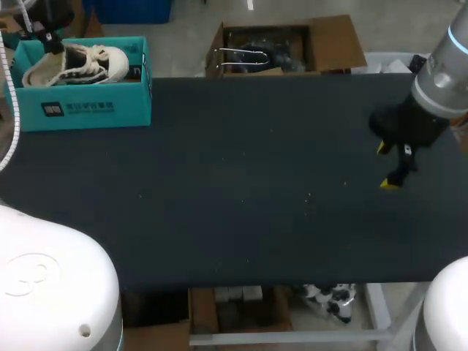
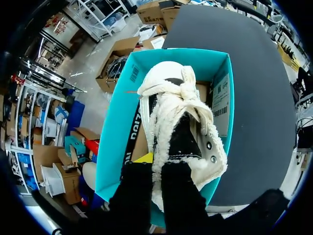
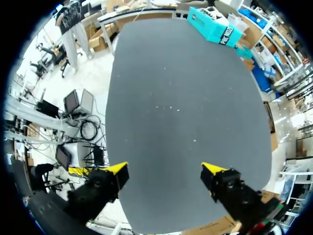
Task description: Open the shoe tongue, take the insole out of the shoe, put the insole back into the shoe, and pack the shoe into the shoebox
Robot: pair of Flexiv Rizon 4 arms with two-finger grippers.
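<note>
A teal shoebox stands at the table's far left corner. In it lies a white fleece-lined shoe with white laces and a dark inside. My left gripper hangs over the shoe's heel end. In the left wrist view, the gripper is shut on the fleece heel rim of the shoe, inside the box. My right gripper hovers open over the right part of the table, far from the box. The right wrist view shows that gripper with nothing between its fingers and the shoebox far ahead.
The dark table top stretches between the two arms, with a few pale specks on it. Its front edge runs along the near side, and its right edge is close to my right arm.
</note>
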